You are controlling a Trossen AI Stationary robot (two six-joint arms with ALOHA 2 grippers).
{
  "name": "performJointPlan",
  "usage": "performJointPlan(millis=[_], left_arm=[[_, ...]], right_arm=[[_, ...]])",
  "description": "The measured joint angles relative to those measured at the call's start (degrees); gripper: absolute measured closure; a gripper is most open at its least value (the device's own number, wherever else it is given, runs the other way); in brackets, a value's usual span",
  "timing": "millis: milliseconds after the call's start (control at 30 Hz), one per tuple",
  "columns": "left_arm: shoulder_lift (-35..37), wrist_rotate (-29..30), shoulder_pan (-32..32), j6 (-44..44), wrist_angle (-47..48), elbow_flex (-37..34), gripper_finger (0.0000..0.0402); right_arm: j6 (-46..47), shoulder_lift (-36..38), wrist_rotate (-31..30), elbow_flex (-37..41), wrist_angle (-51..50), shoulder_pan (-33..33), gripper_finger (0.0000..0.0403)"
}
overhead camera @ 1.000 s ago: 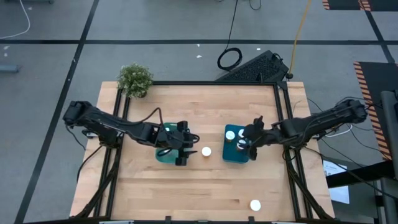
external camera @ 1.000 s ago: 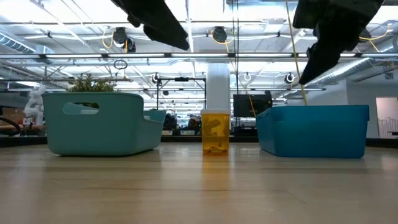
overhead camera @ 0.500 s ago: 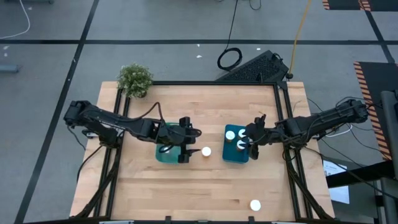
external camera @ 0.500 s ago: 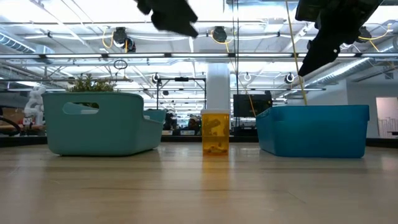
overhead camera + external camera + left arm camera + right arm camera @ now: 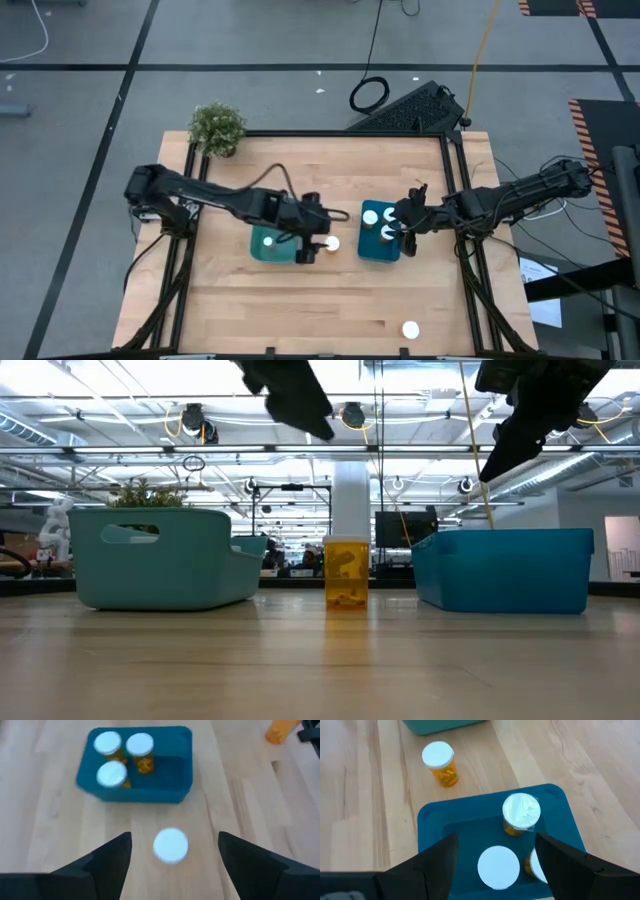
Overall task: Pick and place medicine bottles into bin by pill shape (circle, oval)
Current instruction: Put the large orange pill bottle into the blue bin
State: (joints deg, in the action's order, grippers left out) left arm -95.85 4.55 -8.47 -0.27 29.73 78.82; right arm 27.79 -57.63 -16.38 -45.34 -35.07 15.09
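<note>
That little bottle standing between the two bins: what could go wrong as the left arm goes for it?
The left gripper hangs open above the bottle, which stands upright in the narrow gap between the teal bin and the blue bin. A finger landing on the white cap could tip it over. A finger might also catch a bin wall. The right gripper hangs over the blue bin close by, so the arms could crowd each other.

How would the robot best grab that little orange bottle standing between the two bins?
Probably from straight above, closing on the sides just under the white cap: the bottle stands upright with bare table around it, and the open left gripper hangs right over it.
</note>
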Motion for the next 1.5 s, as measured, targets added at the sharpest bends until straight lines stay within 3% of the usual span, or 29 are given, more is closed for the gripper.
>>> performJointPlan(millis=[367,967,1333,1500], left_arm=[[-12.5,3.3,-1.0,0.5,1.7,4.3,0.0077],[-18.2,2.9,-0.6,-2.5,-0.2,4.2,0.0078],[-18.3,3.0,-0.6,-2.5,0.5,4.2,0.0169],[-18.3,3.0,-0.6,-2.1,0.4,4.2,0.0186]], right_arm=[[1.3,0.0,0.1,0.0,-2.2,0.0,0.0148],[1.5,0.0,0.2,0.0,-2.0,0.0,0.0148],[1.5,0.0,0.2,0.0,-2.0,0.0,0.0148],[1.5,0.0,0.2,0.0,-2.0,0.0,0.0148]])
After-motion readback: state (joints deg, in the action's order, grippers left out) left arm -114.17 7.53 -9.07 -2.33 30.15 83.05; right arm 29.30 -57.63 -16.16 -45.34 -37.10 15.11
